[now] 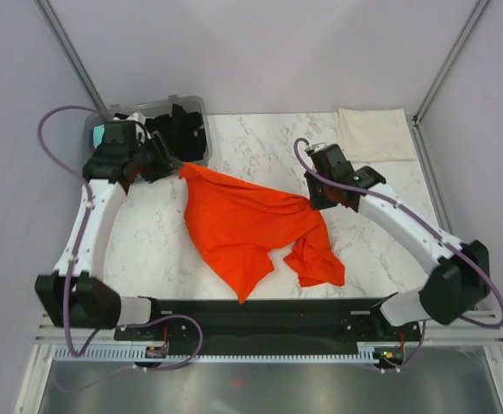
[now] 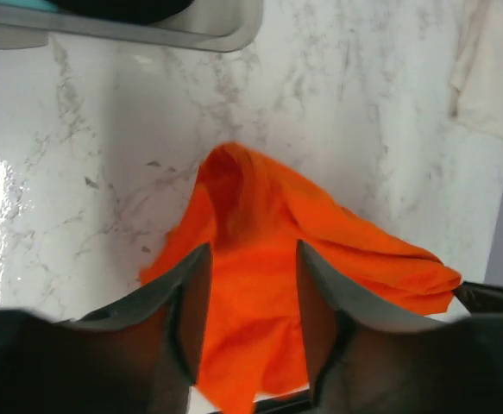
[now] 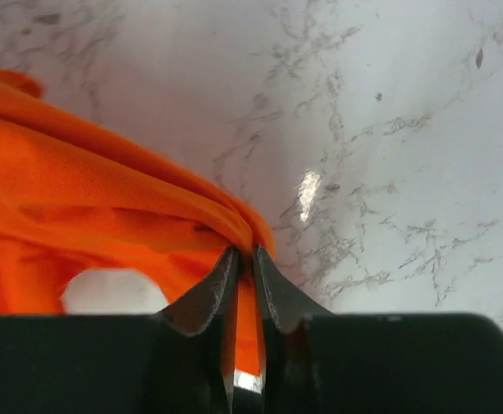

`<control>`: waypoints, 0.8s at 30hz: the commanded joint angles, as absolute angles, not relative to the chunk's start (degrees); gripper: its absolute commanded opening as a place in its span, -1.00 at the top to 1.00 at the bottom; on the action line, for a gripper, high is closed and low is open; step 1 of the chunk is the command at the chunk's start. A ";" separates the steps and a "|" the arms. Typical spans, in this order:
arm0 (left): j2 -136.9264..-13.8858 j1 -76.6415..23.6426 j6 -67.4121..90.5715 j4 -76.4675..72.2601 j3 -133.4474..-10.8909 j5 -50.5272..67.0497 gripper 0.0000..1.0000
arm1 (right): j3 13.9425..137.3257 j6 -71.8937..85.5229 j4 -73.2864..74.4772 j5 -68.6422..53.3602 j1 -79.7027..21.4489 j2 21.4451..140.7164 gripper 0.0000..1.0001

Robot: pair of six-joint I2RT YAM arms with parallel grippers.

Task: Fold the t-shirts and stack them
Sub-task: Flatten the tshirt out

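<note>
The right pincer (image 3: 244, 252) is narrow, nipping a bunched fold of the orange-red t-shirt (image 1: 242, 224). The left pincer (image 2: 251, 254) stands parted, with the shirt's other corner loose between its fingers. Between the two pincers the shirt hangs spread out above the table (image 1: 260, 138). Beyond the right pincer lies a flat cream-white t-shirt (image 1: 374, 134).

Overhead, two close wrist views; t-shirt (image 1: 234, 226) shared

The orange t-shirt (image 2: 329, 228) is seen in the air above the marble surface (image 2: 78, 172) between the left tool's (image 2: 253, 246) parted fingers.
</note>
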State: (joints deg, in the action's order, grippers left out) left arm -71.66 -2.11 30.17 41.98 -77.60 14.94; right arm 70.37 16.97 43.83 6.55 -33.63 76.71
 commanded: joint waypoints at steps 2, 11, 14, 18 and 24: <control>-78.65 -1.93 23.74 44.46 -83.23 5.29 -0.20 | 77.96 13.62 45.16 6.15 -26.81 88.75 0.27; -65.07 -9.89 24.86 45.97 -62.20 11.95 -0.27 | 69.48 18.36 51.42 0.11 -26.28 82.37 -0.96; -56.88 -21.48 33.46 45.88 -49.81 12.66 -0.26 | 60.51 21.70 50.72 -4.65 -26.28 75.34 -0.96; -50.20 -28.03 45.15 45.53 -38.25 13.71 -0.26 | 50.64 27.50 48.61 -0.71 -26.02 66.03 -0.96; -48.51 -31.99 54.82 39.21 -30.15 17.49 -0.11 | 43.16 33.30 46.93 2.71 -25.23 59.95 -0.33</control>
